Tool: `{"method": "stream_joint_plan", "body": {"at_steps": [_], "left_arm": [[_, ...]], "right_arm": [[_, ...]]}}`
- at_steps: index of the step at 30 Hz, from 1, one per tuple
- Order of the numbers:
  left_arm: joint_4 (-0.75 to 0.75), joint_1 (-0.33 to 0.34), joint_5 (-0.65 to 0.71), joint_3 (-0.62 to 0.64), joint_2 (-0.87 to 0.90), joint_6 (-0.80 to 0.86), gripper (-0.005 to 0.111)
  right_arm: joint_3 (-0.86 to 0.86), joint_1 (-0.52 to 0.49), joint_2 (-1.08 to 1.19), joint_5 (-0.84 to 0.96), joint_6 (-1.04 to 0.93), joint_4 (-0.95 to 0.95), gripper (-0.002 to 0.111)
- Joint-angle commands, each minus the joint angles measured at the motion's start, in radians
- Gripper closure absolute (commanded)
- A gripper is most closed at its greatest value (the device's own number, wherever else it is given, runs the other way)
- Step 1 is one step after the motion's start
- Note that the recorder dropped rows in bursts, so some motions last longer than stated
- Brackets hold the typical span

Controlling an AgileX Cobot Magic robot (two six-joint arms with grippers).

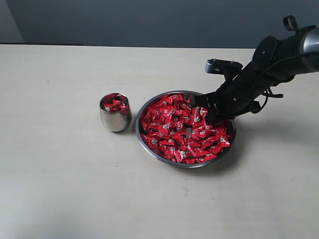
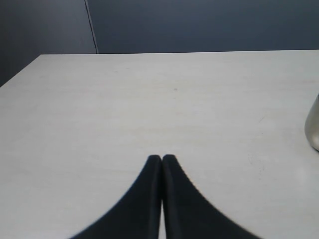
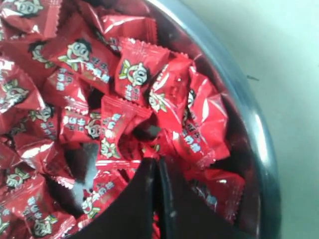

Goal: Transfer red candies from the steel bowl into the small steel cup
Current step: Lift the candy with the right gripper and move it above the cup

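The steel bowl [image 1: 138, 130] in the middle of the table is heaped with red candies [image 1: 172, 130]. To its left stands the small steel cup [image 1: 115, 120], with a few red candies [image 1: 113, 104] in it. My right gripper [image 1: 210, 118] reaches down into the bowl's far right side. In the right wrist view it [image 3: 155, 159] is shut, its tips pinching the edge of a red candy [image 3: 149, 148] among the heap, close to the bowl's wall [image 3: 259, 144]. My left gripper [image 2: 162, 157] is shut on nothing above bare table, and the cup's side [image 2: 314, 127] shows at that view's edge.
The pale table [image 1: 60, 179] stretches wide round the bowl and cup. A dark wall [image 1: 149, 20] runs behind its far edge. The right arm [image 1: 279, 55] comes in from the upper right, above the bowl's far rim.
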Motion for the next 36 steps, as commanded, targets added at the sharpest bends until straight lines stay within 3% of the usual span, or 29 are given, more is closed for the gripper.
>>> {"method": "stream_joint_plan", "body": {"at_steps": [1,13,17,22,30,36], "left_arm": [[-0.006,-0.005,-0.010,0.005,-0.005,-0.001,0.106],[-0.006,-0.005,-0.010,0.005,-0.005,-0.001,0.106],[-0.006,-0.005,-0.010,0.005,-0.005,-0.001,0.106],[-0.006,-0.005,-0.010,0.005,-0.005,-0.001,0.106],[-0.006,-0.005,-0.010,0.005,-0.005,-0.001,0.106],[-0.006,-0.005,-0.010,0.005,-0.005,-0.001,0.106]], "right_arm": [[-0.012,-0.006,0.005,0.010,-0.019,-0.005,0.109],[-0.153,-0.006,-0.100,0.151,0.001,-0.076,0.109],[-0.234,0.004,-0.124,0.213,-0.066,0.002,0.109],[-0.362,0.119,-0.077,0.206,-0.091,0.025,0.109],[-0.753,0.305,0.189,0.340,-0.089,0.045,0.109],[-0.801,0.337,0.249,0.383,-0.059,-0.026,0.109]]}}
